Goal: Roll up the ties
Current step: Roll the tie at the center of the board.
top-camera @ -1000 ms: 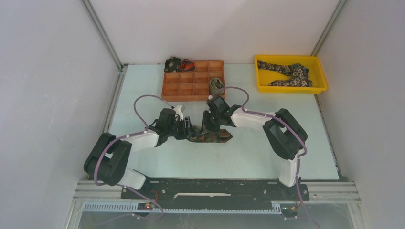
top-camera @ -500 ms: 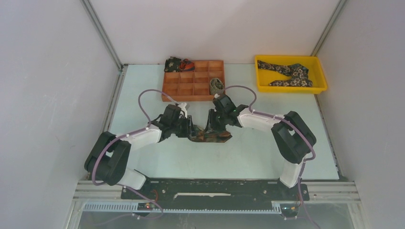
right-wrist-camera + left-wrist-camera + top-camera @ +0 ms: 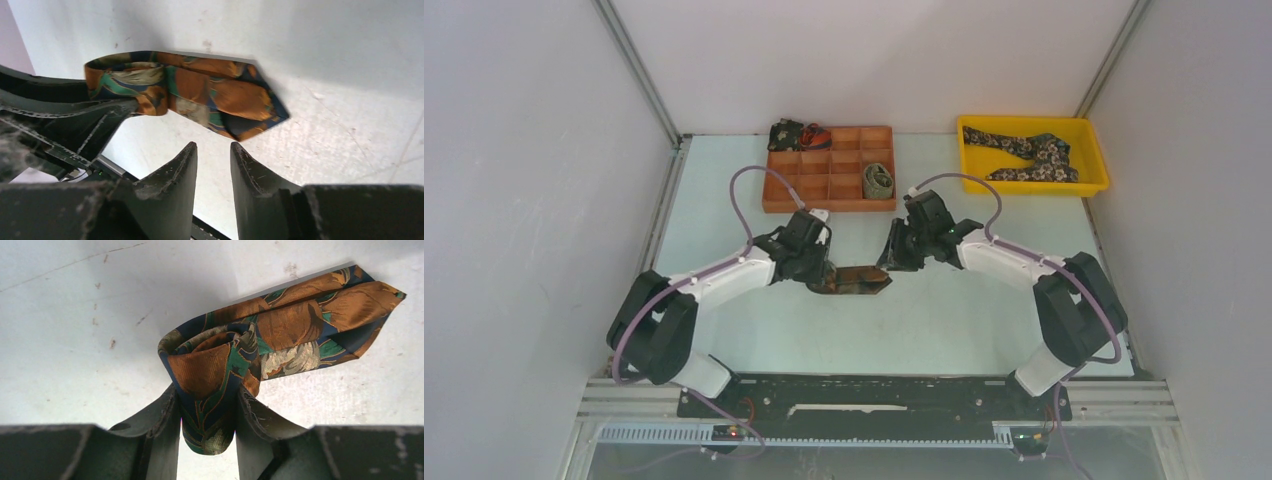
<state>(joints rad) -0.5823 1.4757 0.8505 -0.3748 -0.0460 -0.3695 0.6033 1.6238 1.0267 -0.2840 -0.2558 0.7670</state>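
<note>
Left wrist view has the tie (image 3: 295,320) half coiled in the middle of the open tabletop, its coil pinched in the left fingers (image 3: 162,422). The right fingers (image 3: 175,175), narrow and empty, hover off its pointed tail. Pinning that tail flat should likely help the roll turn tight.

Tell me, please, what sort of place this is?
Probably a robotics lab's enclosed test cell: plain white panels on metal rails wall in a table, a left arm and right arm are bolted at its near edge, and a yellow bin holds ties.
</note>
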